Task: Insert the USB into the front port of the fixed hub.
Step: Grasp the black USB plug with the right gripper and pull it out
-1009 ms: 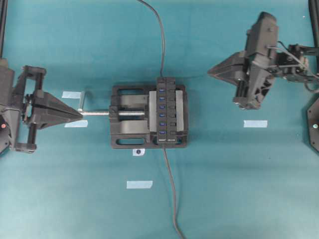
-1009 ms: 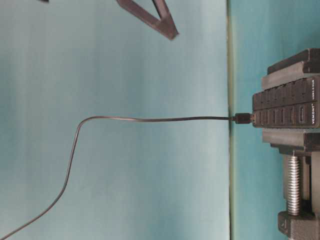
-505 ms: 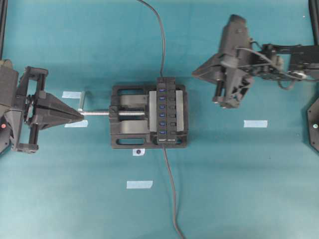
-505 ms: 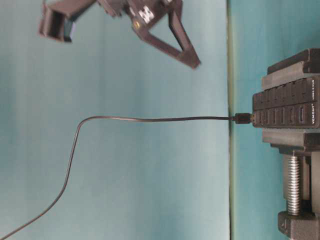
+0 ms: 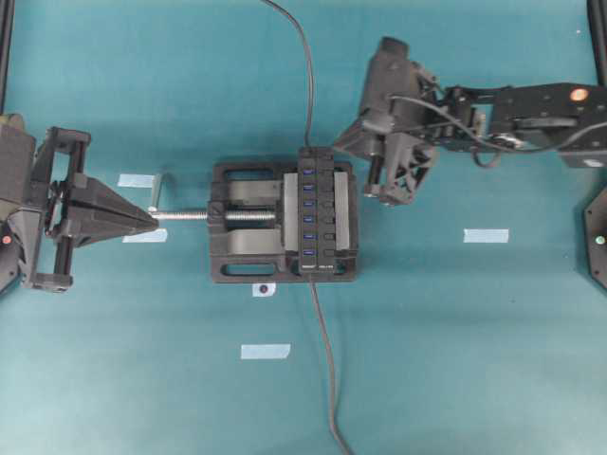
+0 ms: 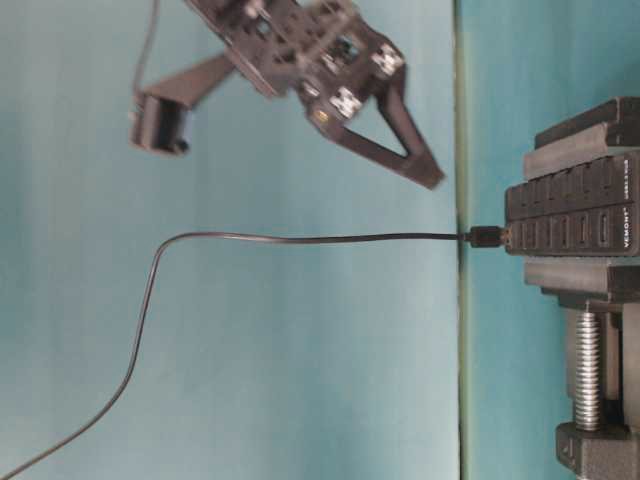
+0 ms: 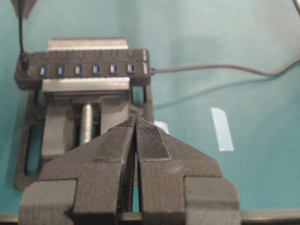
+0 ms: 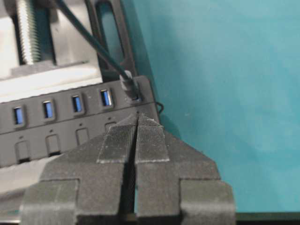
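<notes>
The fixed hub (image 5: 316, 213) is a black bar with blue ports, clamped in a vise. The USB (image 8: 127, 85) sits plugged into the port at the far end of the hub (image 8: 61, 126), and its thin cable (image 5: 305, 76) runs off the table's far edge. Side on, the USB (image 6: 487, 237) stands out of the hub (image 6: 570, 215). My right gripper (image 5: 336, 144) is shut and empty, its tip (image 8: 138, 117) hovering just beside that plug. My left gripper (image 5: 155, 219) is shut and empty at the end of the vise screw, facing the hub (image 7: 84, 70).
The black vise (image 5: 237, 227) with its silver screw (image 5: 190, 215) and crank holds the hub. A second, thicker cable (image 5: 327, 379) leaves the hub's near end toward the front edge. Pale tape marks (image 5: 487, 235) (image 5: 265, 351) (image 5: 136, 179) lie on the teal table.
My right arm has swung left and down from the table's right side to the hub's far end, staying shut. The left arm, the USB and the hub have not moved.
</notes>
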Available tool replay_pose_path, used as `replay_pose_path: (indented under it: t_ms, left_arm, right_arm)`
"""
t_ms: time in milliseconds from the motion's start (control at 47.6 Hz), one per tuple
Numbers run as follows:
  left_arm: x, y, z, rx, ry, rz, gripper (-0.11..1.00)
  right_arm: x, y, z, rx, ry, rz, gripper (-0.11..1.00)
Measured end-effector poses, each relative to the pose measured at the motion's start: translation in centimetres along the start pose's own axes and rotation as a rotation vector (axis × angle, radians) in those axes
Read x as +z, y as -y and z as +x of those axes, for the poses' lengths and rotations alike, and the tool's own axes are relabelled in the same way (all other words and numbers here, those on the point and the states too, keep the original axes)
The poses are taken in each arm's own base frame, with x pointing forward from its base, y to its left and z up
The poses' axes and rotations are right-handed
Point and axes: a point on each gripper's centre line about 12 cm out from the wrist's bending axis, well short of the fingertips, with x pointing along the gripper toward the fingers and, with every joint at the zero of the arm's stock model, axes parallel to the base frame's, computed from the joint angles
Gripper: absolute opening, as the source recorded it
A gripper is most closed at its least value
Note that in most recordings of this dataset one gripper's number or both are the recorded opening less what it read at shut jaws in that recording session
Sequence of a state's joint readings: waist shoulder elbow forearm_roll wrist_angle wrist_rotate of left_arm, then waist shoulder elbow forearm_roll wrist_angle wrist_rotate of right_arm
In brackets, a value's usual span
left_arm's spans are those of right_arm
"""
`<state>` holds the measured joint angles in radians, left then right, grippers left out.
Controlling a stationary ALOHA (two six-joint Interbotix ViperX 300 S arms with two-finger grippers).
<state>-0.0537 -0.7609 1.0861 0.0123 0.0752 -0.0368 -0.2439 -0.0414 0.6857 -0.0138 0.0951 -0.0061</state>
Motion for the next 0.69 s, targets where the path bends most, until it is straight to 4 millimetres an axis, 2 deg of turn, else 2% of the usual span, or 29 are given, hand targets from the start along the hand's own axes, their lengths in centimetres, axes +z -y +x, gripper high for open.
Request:
replay_pose_path:
  t_ms: [484, 610, 694]
  left_arm:
    - [0.04, 0.00, -0.03, 0.000, 0.003, 0.000, 0.00]
    - [0.03, 0.00, -0.03, 0.000, 0.002, 0.002, 0.00]
    - [0.03, 0.00, -0.03, 0.000, 0.002, 0.000, 0.00]
  right_arm:
    - [-0.12, 0.17, 1.04, -0.003, -0.012, 0.003, -0.01]
    - [0.10, 0.17, 1.03, -0.003, -0.002, 0.002, 0.06]
    - [0.17, 0.18, 1.03, -0.003, 0.000, 0.003, 0.19]
